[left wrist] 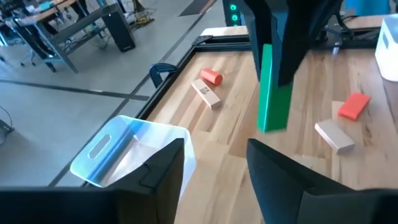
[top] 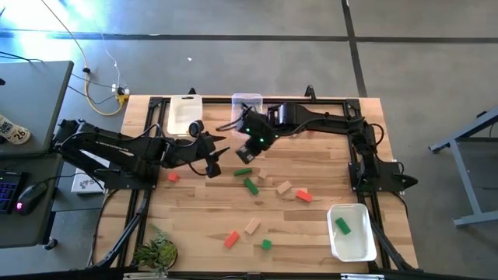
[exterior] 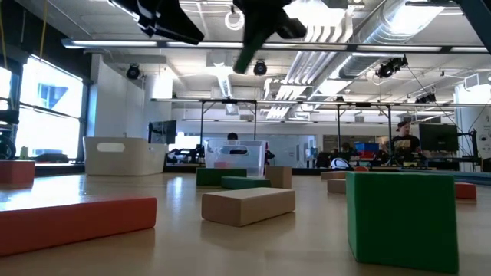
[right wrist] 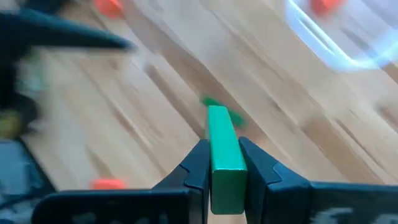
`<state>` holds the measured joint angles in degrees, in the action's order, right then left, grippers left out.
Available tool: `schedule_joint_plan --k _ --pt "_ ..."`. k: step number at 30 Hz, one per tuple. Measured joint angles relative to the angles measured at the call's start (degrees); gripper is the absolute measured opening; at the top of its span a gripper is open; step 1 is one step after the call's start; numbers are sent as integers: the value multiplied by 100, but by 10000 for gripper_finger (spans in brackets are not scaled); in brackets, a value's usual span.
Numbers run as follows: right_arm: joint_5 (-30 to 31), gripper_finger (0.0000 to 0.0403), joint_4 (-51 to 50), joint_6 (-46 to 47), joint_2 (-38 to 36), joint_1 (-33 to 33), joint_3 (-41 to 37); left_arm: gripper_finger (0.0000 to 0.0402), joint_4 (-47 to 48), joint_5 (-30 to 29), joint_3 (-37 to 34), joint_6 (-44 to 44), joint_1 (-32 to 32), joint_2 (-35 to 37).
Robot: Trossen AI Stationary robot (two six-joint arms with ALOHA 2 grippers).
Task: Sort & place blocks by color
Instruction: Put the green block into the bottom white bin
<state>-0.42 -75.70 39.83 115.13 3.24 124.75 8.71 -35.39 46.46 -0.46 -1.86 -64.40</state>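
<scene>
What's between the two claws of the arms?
Nothing but air: the left claw gapes open facing the green bar pinched in the right claw, seen in the left wrist view.

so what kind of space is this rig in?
Most likely an open robotics lab or workshop: exposed ceiling ducts, a polished concrete floor, and a person at a monitor past the wooden table.

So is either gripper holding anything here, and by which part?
The right gripper is shut on a green bar, pinching its long sides near one end. The left gripper is open and holds nothing.
</scene>
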Motion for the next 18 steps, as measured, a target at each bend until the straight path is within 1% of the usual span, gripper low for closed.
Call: schedule_joint_plan --k 3,7,13,18 --pt "48 35 -750 13 0 -129 0 172 10 2 0 -43 2 0" --pt "-9 39 -1395 37 0 -347 0 176 50 4 0 62 4 0" --pt "-44 35 -1436 22 0 -716 0 171 55 21 0 -73 -3 -2" --pt "167 36 -1434 24 0 -1054 0 168 66 23 0 -139 -3 -4"
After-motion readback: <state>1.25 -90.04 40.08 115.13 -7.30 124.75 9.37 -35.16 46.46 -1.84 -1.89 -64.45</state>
